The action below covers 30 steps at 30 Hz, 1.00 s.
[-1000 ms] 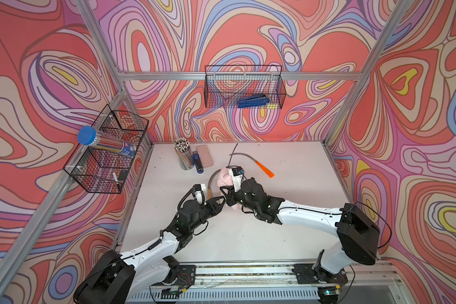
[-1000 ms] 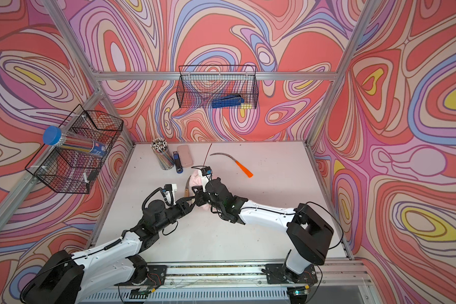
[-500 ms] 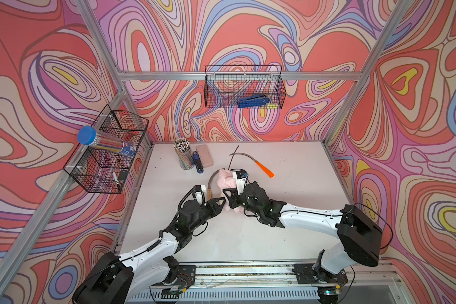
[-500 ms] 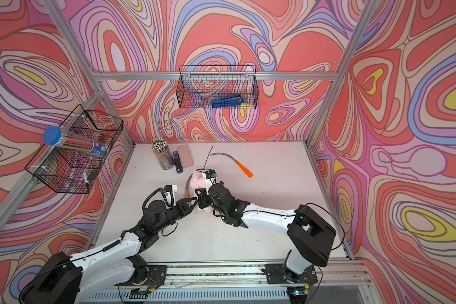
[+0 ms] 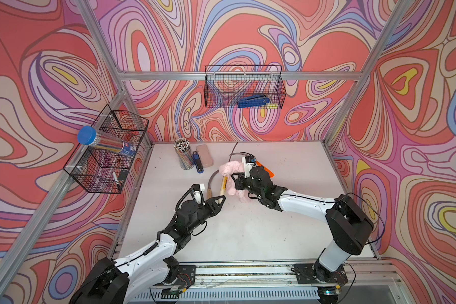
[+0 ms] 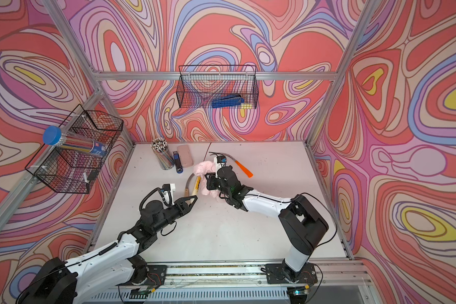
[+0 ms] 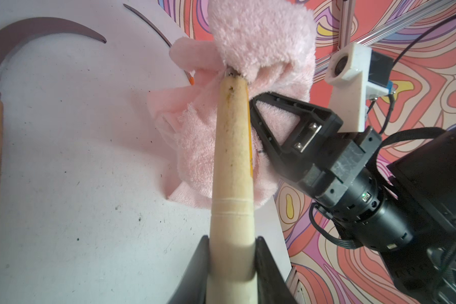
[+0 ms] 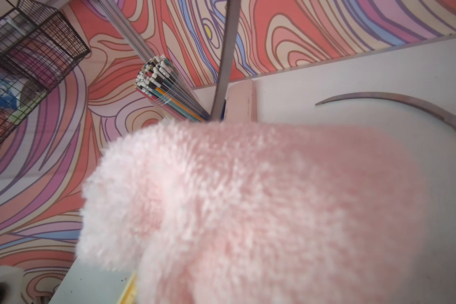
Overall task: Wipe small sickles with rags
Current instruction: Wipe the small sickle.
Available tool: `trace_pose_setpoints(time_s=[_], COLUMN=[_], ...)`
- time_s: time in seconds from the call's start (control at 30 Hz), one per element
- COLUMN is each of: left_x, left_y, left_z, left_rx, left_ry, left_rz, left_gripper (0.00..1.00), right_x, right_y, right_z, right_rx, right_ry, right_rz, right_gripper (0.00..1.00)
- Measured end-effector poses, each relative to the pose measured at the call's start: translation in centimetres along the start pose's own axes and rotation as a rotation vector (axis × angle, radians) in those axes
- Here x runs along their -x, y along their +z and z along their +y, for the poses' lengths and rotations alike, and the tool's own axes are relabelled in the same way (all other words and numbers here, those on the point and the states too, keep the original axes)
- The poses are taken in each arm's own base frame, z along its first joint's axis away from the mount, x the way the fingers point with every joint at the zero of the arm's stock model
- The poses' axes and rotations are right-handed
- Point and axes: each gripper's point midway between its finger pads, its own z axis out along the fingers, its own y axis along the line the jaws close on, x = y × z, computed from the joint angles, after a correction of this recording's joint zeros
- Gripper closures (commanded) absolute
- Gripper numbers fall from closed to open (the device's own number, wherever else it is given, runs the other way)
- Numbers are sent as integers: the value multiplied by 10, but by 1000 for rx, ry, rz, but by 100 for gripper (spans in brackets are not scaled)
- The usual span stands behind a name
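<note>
Flat on the table (image 5: 287,210), a wooden-handled sickle (image 5: 211,181); just right of it, left tool (image 5: 222,198) pinching the handle end of a second wooden-handled sickle (image 5: 224,184). Base of that blade bundled in the fluffy pink rag (image 5: 228,169), itself pinched tight by the right tool (image 5: 234,179). Further right, an orange-handled sickle (image 6: 244,170) on the table.

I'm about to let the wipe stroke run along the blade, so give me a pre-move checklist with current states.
1. Handle grip: left gripper shut on the pale wooden-handled sickle: ok.
2. Cloth grip: right gripper shut on the fluffy pale pink cloth: ok.
3. Cloth wraps the blade's base: ok.
4. Blade clean under the cloth: cannot tell.
5. Path: second wooden-handled sickle and orange-handled sickle lie apart from it: ok.
</note>
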Motion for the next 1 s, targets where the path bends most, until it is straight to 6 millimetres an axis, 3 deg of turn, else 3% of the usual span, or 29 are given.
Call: trace_pose_setpoints(time_s=[0.13, 0.33, 0.47, 0.6, 0.73, 0.87, 1.0], left_x=[2, 13, 10, 2, 3, 6, 5], left_y=[0, -1, -1, 0, 1, 1, 1], left_z=[2, 16, 24, 19, 11, 7, 3], left_rx=[10, 69, 100, 74, 41, 25, 6], left_ry=[-1, -9, -15, -12, -7, -4, -2], left_rz=[-9, -64, -53, -12, -12, -19, -14], left_gripper=[100, 100, 100, 100, 100, 100, 100], right_x=[-11, -39, -62, -65, -50, -5, 45], right_y=[3, -1, -18, -36, -58, -89, -110], right_z=[15, 55, 74, 76, 82, 81, 38], right_rx=[55, 109, 151, 149, 133, 124, 49], right_ry=[6, -31, -53, -60, -73, -64, -6], right_rz=[28, 52, 65, 49, 18, -88, -209], right_gripper=[100, 100, 100, 100, 100, 100, 100])
